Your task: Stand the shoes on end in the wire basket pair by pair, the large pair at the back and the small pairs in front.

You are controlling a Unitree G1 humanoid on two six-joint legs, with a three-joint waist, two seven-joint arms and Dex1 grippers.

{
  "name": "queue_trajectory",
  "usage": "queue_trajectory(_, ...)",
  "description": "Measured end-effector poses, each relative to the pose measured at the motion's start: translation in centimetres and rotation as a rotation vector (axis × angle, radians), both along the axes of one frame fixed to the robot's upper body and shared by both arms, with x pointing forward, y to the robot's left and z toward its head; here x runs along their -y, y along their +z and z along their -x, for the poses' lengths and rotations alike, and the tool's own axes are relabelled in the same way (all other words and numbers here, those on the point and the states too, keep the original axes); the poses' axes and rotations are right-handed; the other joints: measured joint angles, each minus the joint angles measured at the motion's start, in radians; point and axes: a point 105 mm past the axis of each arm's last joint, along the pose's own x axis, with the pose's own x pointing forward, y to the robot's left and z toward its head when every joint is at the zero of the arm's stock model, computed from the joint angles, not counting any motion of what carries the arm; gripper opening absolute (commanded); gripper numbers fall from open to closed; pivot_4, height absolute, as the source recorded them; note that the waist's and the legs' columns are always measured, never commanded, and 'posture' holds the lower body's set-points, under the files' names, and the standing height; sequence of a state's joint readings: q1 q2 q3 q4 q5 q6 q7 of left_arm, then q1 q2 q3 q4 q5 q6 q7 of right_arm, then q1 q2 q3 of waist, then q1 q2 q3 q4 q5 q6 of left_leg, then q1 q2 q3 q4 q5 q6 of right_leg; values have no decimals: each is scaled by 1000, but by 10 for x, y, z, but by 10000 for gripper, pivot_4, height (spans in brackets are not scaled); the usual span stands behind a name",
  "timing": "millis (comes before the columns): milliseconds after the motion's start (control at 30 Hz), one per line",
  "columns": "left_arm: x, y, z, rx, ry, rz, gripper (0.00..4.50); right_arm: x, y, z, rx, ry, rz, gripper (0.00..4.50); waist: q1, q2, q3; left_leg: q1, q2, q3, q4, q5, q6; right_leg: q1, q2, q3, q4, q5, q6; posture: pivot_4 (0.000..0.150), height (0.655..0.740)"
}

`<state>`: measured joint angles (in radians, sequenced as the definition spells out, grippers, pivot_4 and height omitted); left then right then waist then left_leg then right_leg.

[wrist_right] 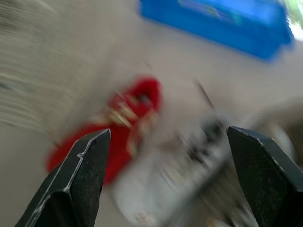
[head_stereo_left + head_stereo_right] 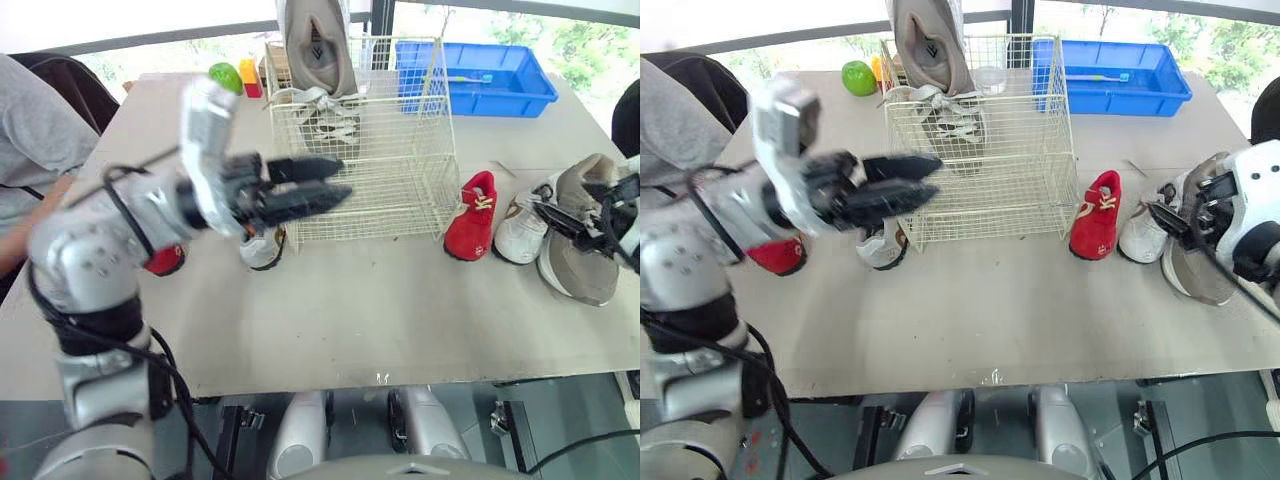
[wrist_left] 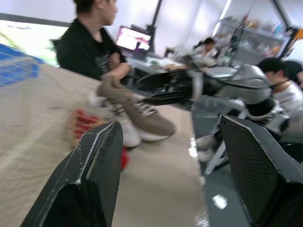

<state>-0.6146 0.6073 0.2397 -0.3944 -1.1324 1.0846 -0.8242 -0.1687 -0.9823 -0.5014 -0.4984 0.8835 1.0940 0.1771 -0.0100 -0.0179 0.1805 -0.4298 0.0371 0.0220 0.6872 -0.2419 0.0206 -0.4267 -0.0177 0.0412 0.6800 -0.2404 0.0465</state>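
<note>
- At the back of the wire basket (image 2: pixel 370 205) stands one big tan shoe (image 2: pixel 315 45); its mate (image 2: pixel 580 278) lies outside, far right.
- We think the open right gripper (image 1: pixel 168 131) should grab the mate's middle.
- The left gripper (image 2: pixel 345 178) hangs open too.

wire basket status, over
Left gripper open before white wire basket. Right gripper open by large grey shoe on table. Second grey shoe upright at basket back.
</note>
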Motion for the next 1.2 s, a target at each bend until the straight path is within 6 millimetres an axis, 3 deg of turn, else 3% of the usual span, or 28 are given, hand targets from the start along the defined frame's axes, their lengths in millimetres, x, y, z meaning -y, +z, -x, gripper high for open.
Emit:
queue_trajectory(233,26,-18,15,-5,-72,12,35331,65,6,-3,-231,-200,-14,37406,-3,2,-1,1,0,3,-1,0,0,0,2,2,-1,0,0,1500,7400)
queue_trajectory(267,30,-17,15,8,-87,27,35331,78,-2,-9,-277,-229,-36,37406,-4,2,-2,1,0,4,-1,0,0,0,2,2,-1,0,0,1500,7400)
queue_trajectory(333,31,-17,14,10,-85,28,35331,79,-12,-14,-322,-225,-45,37406,-6,2,-2,1,0,4,-1,0,0,0,2,3,-1,0,0,1500,7400)
queue_trajectory(533,39,-19,11,54,-109,25,35331,109,-48,-37,-451,-273,-19,37406,-5,2,-2,1,0,6,-1,0,0,-1,2,5,-2,0,0,1500,7400)
queue_trajectory(633,43,-22,11,75,-124,6,35665,108,-61,-52,-479,-239,-40,29199,-7,2,-2,1,0,7,-1,0,0,-1,2,6,-2,0,0,1500,7400)
queue_trajectory(833,45,-26,14,121,-149,-37,35665,112,-70,-66,-499,-234,-64,1814,-2,-1,-3,0,-1,6,0,0,0,0,1,6,-3,0,0,1500,7400)
queue_trajectory(1100,45,-26,13,121,-145,-34,35665,119,-69,-57,-460,-238,-151,750,1,-1,-4,0,-1,3,-1,0,0,0,2,4,-2,0,0,1500,7400)
queue_trajectory(1167,44,-26,13,106,-138,-27,35665,127,-64,-46,-386,-283,-228,750,9,0,-3,-2,-1,2,-1,0,0,0,1,3,-2,0,0,1500,7400)
queue_trajectory(1200,43,-27,12,91,-124,-26,35665,135,-44,-36,-270,-326,-277,750,16,6,-2,-3,-1,1,-2,0,0,-1,1,3,-2,0,1,1500,7400)
